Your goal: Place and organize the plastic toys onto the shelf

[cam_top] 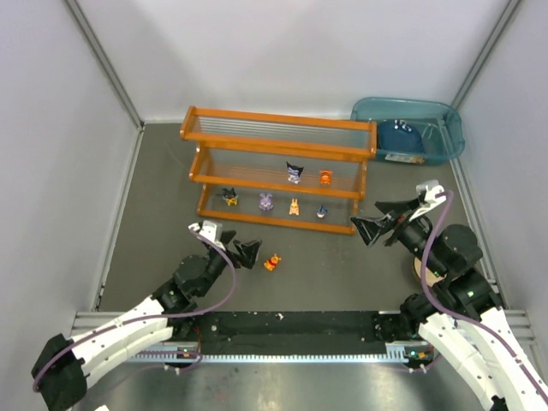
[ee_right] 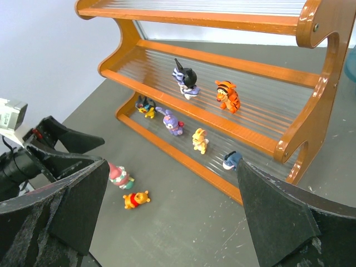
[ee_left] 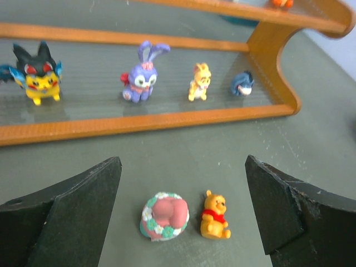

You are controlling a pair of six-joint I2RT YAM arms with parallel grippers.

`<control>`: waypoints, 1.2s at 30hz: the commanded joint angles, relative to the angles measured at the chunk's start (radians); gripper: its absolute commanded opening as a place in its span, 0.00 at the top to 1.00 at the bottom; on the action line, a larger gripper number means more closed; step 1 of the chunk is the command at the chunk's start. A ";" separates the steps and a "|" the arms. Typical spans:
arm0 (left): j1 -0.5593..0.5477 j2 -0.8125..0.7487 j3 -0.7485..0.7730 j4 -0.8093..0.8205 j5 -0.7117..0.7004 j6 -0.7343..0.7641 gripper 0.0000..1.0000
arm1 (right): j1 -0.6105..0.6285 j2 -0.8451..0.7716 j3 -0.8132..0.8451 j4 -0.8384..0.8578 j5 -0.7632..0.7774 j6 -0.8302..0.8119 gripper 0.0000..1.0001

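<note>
Fingers (ee_left: 67,217) of the left gripper (ee_left: 182,172) are spread wide and pinch nothing, low over the gray table (cam_top: 325,274) in front of the shelf. Between them, in the left wrist view, two plastic toys rest on the table. One is a pink-white figurine (ee_left: 165,216), tipped over. The other is a yellow-orange bear (ee_left: 214,222), lying just beside it on the right.

Off to the right, the right gripper (cam_top: 368,216) hovers near the right end of the lowest tier, its fingers likewise spread apart and holding nothing.

Beyond both grippers stands the orange-framed shelf (ee_right: 314,22), stepped in three tiers. Four toys stand upright and apart on its lowest tier. From left to right they are a black-and-yellow figurine (ee_left: 34,75), a purple rabbit (ee_left: 142,75), a tan figurine (ee_left: 199,82) and a dark blue figurine (ee_left: 242,84). On the middle tier, toward its right half, a black-white figurine (ee_right: 186,80) and an orange tiger (ee_right: 228,95) stand side by side without touching.

Farthest back, at the table's rear right corner beside the top tier, sits a teal bin (cam_top: 411,103) with a blue item (cam_top: 401,137) inside it.
</note>
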 commanded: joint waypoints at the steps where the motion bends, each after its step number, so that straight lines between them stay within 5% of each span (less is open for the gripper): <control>1: -0.084 0.069 0.014 -0.025 -0.170 -0.057 0.01 | -0.001 -0.002 0.005 0.026 -0.011 -0.013 0.01; 7: -0.292 0.209 0.074 -0.108 -0.431 -0.178 0.01 | -0.001 -0.004 0.005 0.027 -0.014 -0.012 0.01; 17: -0.291 0.118 0.035 -0.125 -0.471 -0.153 0.01 | -0.002 -0.005 0.002 0.027 -0.015 -0.013 0.01; 36: -0.292 0.402 0.086 0.009 -0.449 -0.132 0.21 | -0.002 -0.008 0.000 0.030 -0.017 -0.012 0.01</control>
